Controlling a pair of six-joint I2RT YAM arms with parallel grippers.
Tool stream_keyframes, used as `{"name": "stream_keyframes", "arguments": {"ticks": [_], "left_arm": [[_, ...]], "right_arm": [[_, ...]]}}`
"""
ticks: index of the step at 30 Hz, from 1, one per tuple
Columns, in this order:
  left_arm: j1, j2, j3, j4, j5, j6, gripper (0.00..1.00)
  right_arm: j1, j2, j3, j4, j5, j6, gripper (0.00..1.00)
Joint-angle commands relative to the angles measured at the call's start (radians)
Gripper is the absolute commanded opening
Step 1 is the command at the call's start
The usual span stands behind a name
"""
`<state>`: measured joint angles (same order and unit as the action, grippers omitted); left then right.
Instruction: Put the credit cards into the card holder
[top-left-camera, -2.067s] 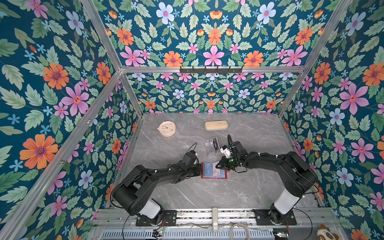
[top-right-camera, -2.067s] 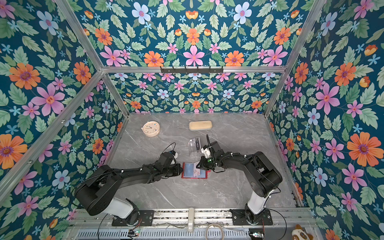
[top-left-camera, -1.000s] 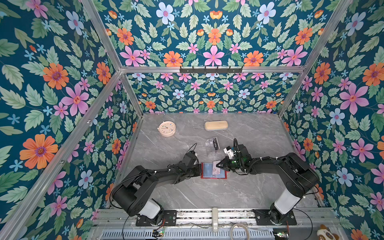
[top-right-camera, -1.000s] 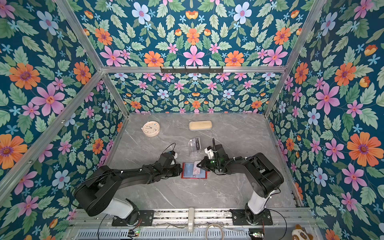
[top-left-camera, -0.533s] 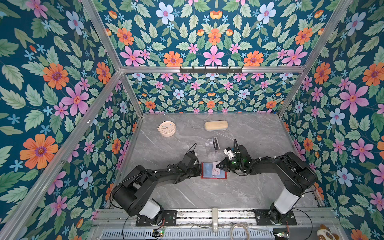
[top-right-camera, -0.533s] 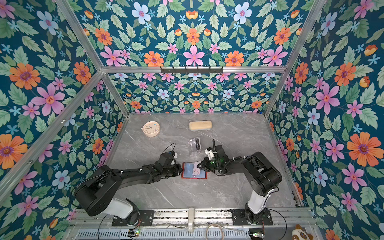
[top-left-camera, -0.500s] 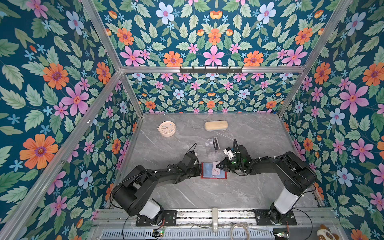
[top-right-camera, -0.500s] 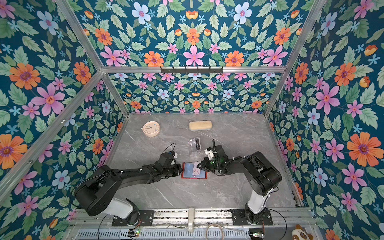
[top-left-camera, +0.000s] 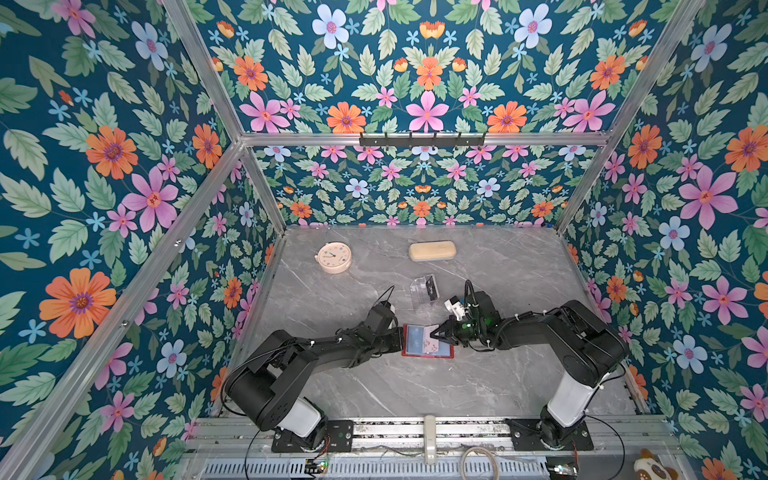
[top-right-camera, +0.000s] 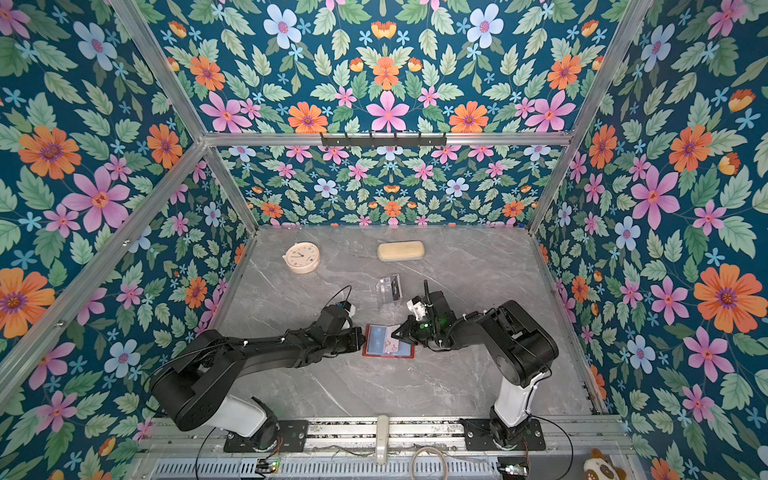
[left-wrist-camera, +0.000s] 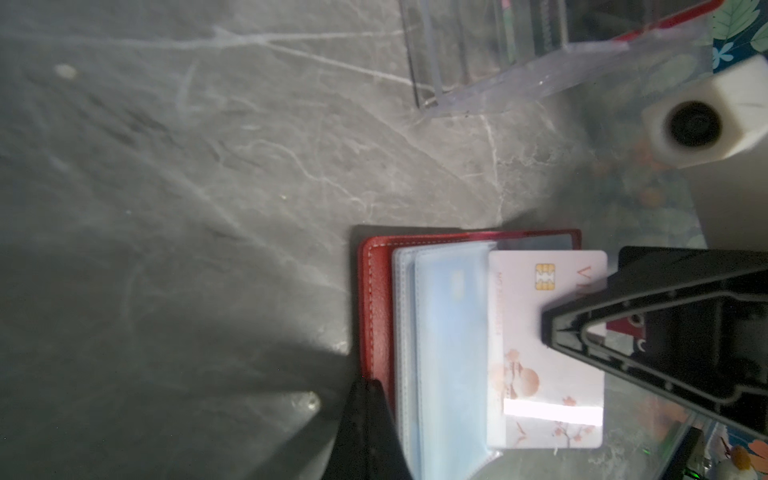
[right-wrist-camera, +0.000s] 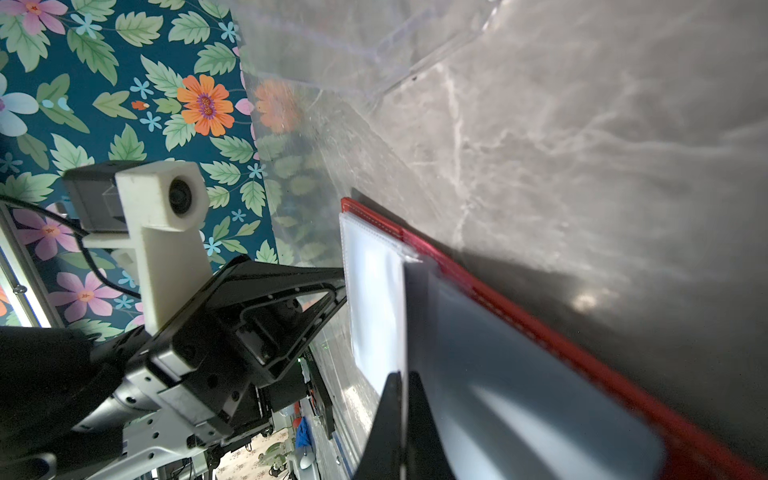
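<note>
The red card holder (top-left-camera: 428, 355) lies open on the table between both arms, clear sleeves (left-wrist-camera: 405, 332) up. The bluish sleeves look empty. My right gripper (top-left-camera: 437, 336) is shut on a pale pinkish-white credit card (left-wrist-camera: 540, 365), whose far edge is tucked under the sleeve's opening. In the right wrist view the right gripper (right-wrist-camera: 402, 376) pinches this card edge-on. My left gripper (left-wrist-camera: 368, 388) is shut, its tip resting on the holder's red cover (left-wrist-camera: 376, 299) at the left edge. A black card (top-left-camera: 431, 288) stands in the clear stand.
The clear acrylic stand (top-left-camera: 423, 293) is just behind the holder. A round pink clock (top-left-camera: 333, 257) and a beige oblong case (top-left-camera: 432, 251) lie at the back. Floral walls close in both sides.
The right gripper has barely moved with the pale card, still at the holder's sleeves. The left gripper has stayed at the holder's left edge.
</note>
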<state>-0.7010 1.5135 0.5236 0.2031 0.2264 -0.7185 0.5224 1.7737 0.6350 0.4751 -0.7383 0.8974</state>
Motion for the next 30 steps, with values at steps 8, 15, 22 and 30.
{"name": "stream_keyframes", "arguments": {"ticks": [8, 15, 22, 30], "left_arm": [[-0.004, 0.011, -0.001, -0.111, -0.048, -0.001, 0.0], [-0.003, 0.004, -0.003, -0.113, -0.043, 0.002, 0.0], [-0.005, -0.002, -0.008, -0.102, -0.021, 0.007, 0.0], [-0.006, -0.024, -0.026, -0.071, 0.024, 0.008, 0.0]], "right_arm": [[0.005, 0.018, 0.012, -0.016, -0.027, -0.008, 0.0], [0.015, 0.006, 0.04, -0.103, 0.03, -0.038, 0.22], [0.034, -0.025, 0.082, -0.254, 0.122, -0.097, 0.37], [0.073, -0.035, 0.169, -0.488, 0.258, -0.172, 0.46]]}}
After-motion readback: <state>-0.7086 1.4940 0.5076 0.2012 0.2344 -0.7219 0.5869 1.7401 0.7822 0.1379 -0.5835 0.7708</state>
